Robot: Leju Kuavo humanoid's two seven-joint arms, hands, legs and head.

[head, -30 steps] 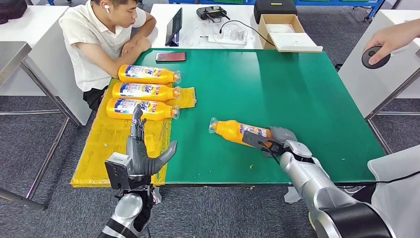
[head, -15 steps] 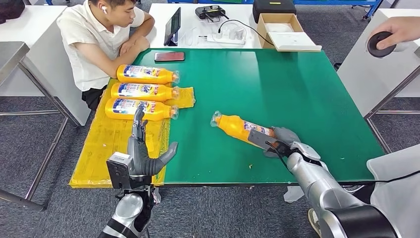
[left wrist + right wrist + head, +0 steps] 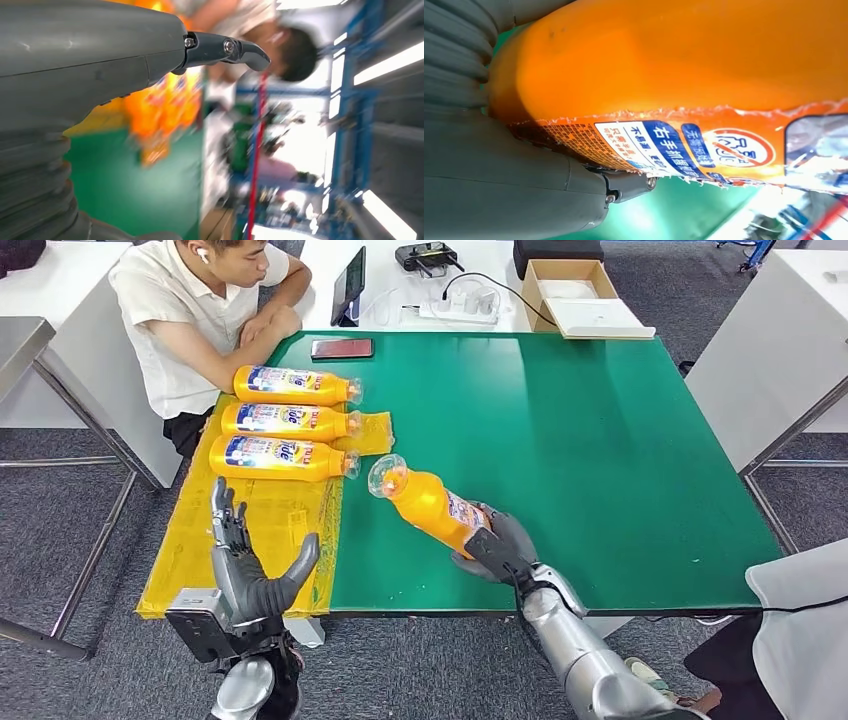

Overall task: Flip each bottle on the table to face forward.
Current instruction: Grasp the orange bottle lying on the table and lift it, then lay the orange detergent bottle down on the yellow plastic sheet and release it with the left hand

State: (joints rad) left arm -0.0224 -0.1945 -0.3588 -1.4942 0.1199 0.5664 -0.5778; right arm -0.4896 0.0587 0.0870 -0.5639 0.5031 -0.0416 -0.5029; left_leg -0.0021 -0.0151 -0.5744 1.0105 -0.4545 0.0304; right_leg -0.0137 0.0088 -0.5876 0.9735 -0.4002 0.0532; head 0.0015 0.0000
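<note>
The orange bottle is gripped at its base end by the right hand, near the front edge of the green bench; the bottle is tilted with its clear cap end raised and aimed up-left toward the other bottles, its body off the bench surface. In the right wrist view the same bottle sits against the grey thumb, with the edge of a blue and white label turned toward the camera and green bench showing beyond it

Three more orange bottles lie on their sides in a row at the left edge of the bench, partly on a yellow sheet, caps pointing right, blue and white labels facing up: the far bottle, the middle bottle and the near bottle

The left hand hovers in front of the yellow sheet, holding nothing, fingers spread and pointing up, apart from every bottle

A seated person leans arms on the far-left corner of the bench, beside a phone. Behind the bench stand a tablet and an open cardboard box
</note>
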